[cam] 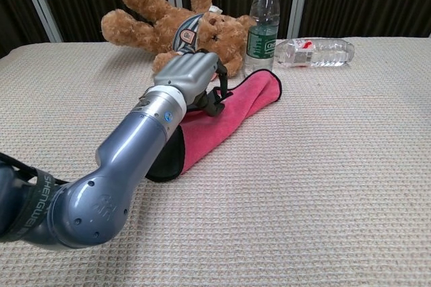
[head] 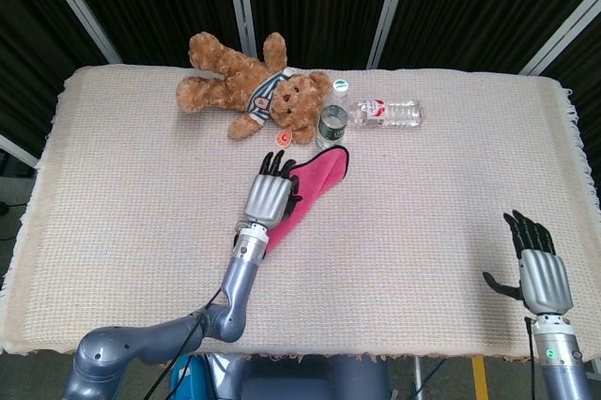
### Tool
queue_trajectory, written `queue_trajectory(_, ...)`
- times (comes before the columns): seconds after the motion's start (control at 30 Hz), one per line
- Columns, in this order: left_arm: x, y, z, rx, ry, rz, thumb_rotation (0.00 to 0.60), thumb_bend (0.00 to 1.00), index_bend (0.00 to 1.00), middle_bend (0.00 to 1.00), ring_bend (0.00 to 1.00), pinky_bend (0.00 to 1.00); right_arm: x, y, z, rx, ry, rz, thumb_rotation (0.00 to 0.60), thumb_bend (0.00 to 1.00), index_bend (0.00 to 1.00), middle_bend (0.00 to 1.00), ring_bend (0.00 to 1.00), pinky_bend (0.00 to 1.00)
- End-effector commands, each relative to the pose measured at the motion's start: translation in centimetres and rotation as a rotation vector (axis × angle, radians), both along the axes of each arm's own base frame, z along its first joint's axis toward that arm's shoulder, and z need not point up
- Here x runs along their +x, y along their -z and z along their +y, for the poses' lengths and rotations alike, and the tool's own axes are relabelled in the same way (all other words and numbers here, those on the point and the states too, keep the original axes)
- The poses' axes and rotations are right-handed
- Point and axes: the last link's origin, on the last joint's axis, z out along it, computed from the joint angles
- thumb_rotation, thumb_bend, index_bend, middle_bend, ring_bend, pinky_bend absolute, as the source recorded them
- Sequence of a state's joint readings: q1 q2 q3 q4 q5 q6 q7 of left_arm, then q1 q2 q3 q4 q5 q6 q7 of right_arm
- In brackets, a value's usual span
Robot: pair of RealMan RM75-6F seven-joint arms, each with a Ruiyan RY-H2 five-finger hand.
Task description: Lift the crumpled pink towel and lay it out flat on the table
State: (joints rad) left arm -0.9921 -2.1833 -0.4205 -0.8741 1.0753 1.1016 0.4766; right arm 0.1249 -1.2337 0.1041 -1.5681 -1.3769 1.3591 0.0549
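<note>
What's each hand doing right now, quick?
Left hand: over the pink towel, grip cannot be told.
Right hand: open, holding nothing.

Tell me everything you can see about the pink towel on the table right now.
The pink towel is soft cloth with a dark edging, folded over into a long strip rather than spread flat. It lies on the woven table cover, running diagonally from near the upright bottle back toward the robot. The left hand sits over its middle, fingers down on the fabric; whether they grip it is unclear.
</note>
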Motion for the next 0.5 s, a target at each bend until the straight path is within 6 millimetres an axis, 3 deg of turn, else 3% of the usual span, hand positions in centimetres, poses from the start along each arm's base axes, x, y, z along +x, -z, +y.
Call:
queue_trajectory(0.03, -0.3, -0.2, 0.0, 0.003, 0.0, 0.0, 0.6, 0.39, 0.49, 0.17, 0.0, 0.0, 0.0, 0.0, 0.0, 0.001, 0.0, 0.001, 0.6, 0.21, 0.0, 0.0, 0.0, 0.0)
queue_trajectory(0.5, -0.1, -1.2, -0.4, 0.011, 0.041, -0.021, 0.6, 0.39, 0.51, 0.17, 0.0, 0.0, 0.3, 0.1, 0.2, 0.005, -0.004, -0.002, 0.6, 0.21, 0.0, 0.0, 0.0, 0.0)
